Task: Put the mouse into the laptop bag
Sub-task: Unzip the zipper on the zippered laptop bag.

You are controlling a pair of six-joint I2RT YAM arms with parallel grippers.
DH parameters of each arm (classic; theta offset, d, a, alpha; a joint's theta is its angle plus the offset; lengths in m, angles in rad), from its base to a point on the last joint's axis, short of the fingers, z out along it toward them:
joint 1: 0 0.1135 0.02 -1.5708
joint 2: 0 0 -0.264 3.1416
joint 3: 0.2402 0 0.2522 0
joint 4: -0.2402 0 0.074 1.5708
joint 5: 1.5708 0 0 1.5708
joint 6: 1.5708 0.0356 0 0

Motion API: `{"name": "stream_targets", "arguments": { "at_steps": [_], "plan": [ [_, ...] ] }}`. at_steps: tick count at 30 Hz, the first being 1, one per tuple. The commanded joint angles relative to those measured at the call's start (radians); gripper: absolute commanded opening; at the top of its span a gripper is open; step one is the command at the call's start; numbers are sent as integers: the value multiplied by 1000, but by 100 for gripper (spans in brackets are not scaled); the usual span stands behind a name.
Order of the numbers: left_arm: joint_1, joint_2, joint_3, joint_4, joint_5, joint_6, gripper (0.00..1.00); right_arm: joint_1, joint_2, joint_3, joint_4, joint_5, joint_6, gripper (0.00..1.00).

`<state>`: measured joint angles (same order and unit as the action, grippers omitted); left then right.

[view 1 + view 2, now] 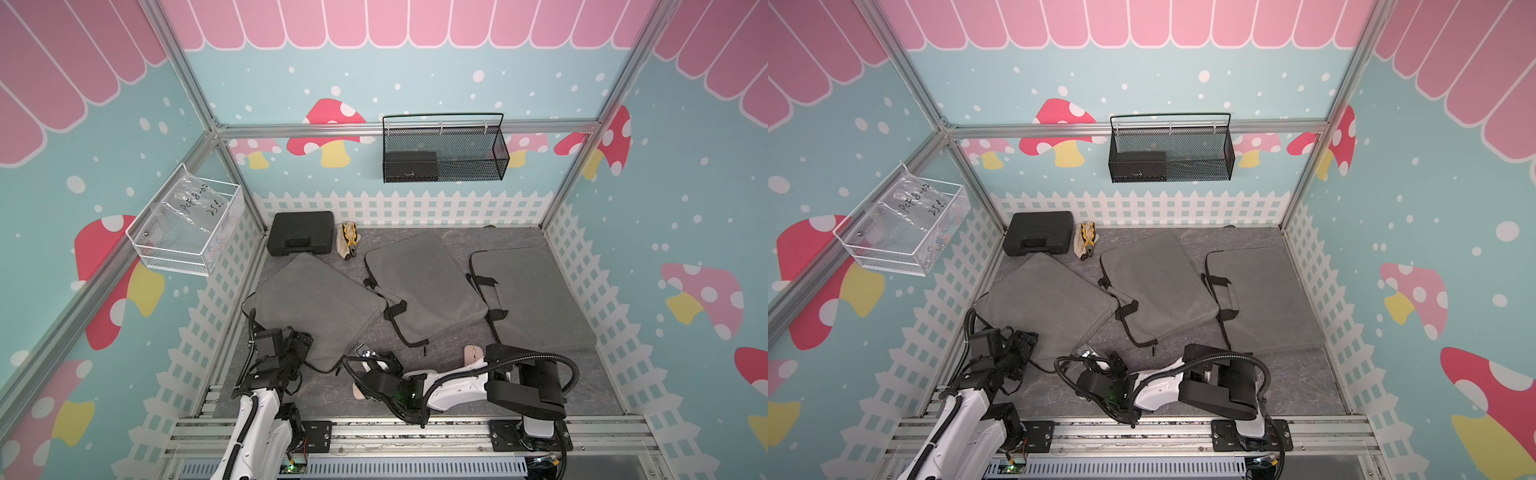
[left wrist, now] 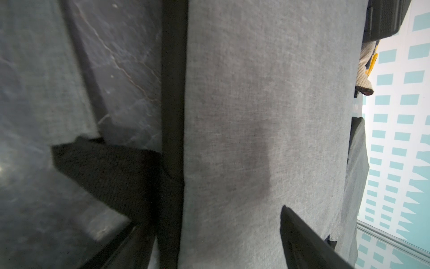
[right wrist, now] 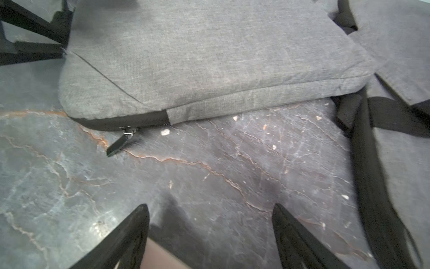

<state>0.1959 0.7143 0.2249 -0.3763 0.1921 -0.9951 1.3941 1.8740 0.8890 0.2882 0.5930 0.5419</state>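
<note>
Up close, right claw (image 3: 209, 207) released wide over floor (image 3: 209, 163), facing zipper edge of gray bag (image 3: 209, 58); left claw (image 2: 209, 217) likewise released, over an edge of that bag. Pink mouse (image 1: 471, 353) on floor beside right arm (image 1: 457, 382), not yet bagged.

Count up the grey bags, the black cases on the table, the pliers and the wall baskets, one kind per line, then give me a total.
Grey bags: 3
Black cases on the table: 1
Pliers: 1
Wall baskets: 2
Total: 7
</note>
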Motion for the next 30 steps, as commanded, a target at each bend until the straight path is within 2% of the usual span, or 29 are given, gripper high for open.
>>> {"name": "stream_targets", "arguments": {
  "at_steps": [1,8,14,20,24,30],
  "plan": [
    [-1,-2,-4,-27,9,-24,87,-2,-31,-10,-67,40,-26,85],
    [-1,-1,1,-31,17,-20,88,23,-42,91,-78,-75,-9,83],
    [-1,1,2,-33,23,-18,89,58,119,211,-74,-149,47,83],
    [-1,5,2,-39,27,-16,99,54,206,264,-101,-130,74,84],
    [0,10,2,-42,31,-19,99,36,243,280,-125,-120,97,83],
    [-1,9,4,-40,33,-23,99,10,289,303,-131,-134,103,74]
  ]
}}
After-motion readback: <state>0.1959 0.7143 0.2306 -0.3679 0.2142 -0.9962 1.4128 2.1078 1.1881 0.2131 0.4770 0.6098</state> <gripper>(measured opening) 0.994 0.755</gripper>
